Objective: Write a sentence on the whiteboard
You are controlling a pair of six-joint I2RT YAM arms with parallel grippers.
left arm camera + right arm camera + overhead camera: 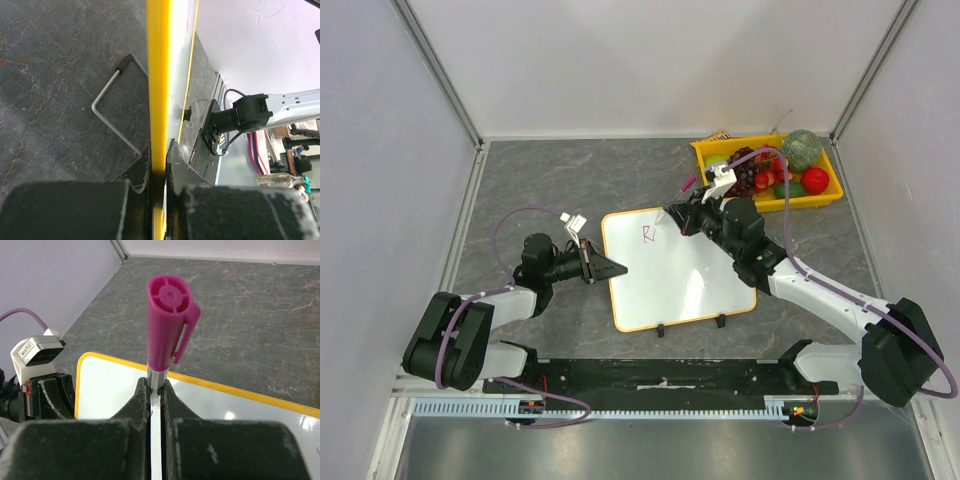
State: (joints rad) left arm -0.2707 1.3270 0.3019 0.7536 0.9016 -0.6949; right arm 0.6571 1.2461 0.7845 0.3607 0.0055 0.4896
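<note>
Top view: the square white whiteboard (685,275) with a thin orange-yellow rim stands tilted on the grey stone bench (550,170), in the middle of the frame; the left end effector (612,268) is closed on its left edge; the right end effector (680,218) is at its upper edge, closed on a marker (688,183) with a pink-purple cap; a little thin pinkish-red writing (647,233) sits near that edge, too small to read; a yellow tray (765,203) of fruit is at the upper right, apart from the whiteboard.

Left wrist view: the left end effector (159,162) pinches the whiteboard (159,75) by its yellow rim; a bent grey wire (107,112) lies on the bench at the left.

Right wrist view: the right end effector (156,390) grips the marker (169,315) tight, cap end up; the whiteboard (115,390) is below.
</note>
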